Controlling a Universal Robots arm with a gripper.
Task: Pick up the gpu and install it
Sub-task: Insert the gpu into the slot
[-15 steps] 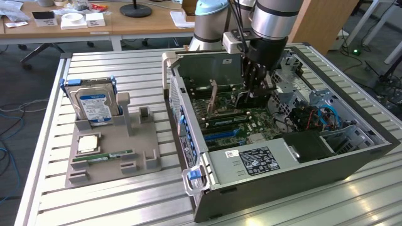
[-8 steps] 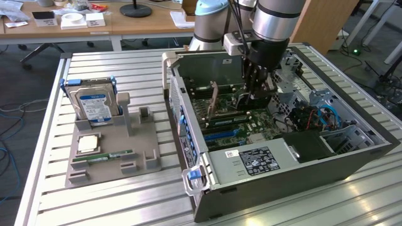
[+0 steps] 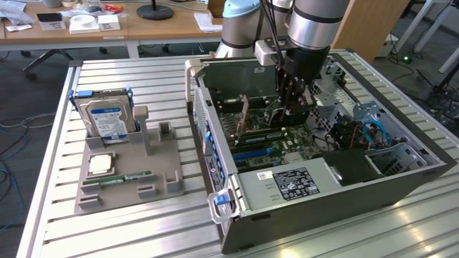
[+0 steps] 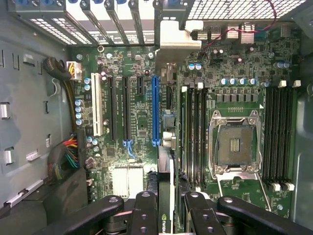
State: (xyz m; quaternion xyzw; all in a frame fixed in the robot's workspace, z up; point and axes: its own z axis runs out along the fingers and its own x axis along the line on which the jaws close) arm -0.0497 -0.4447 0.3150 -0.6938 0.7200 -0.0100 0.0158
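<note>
Plainly the gpu (image 4: 166, 220) stands on edge, seen from above as a thin dark strip with a green rim along one side and a logo near the camera; its long axis runs straight out from the gripper (image 4: 168, 198) toward the case's rear wall of slot covers (image 4: 112, 19), parallel to the blue slot (image 4: 155, 107) and the white slot (image 4: 98, 105); the card sits between the two inner fingers (image 4: 145, 205), which are clamped on its faces, one on either side; its far end stops close to the near end of the blue slot, a little to that slot's side, and whether its lower edge meets any connector I cannot tell; the cpu socket (image 4: 234, 147) lies on the board well to one side of the card, beyond a bank of memory slots (image 4: 193, 137); in the exterior view the gripper reaches down from above into the open computer case (image 3: 401, 177), which lies on its side on the slatted metal table (image 3: 143, 231), and its fingers end low over the motherboard (image 3: 287, 148); on the exterior view's left, apart from the case, a grey holder (image 3: 165, 183) carries an upright hard drive (image 3: 107, 121), a processor chip (image 3: 100, 163) and a green RAM stick (image 3: 118, 178) lying flat.
</note>
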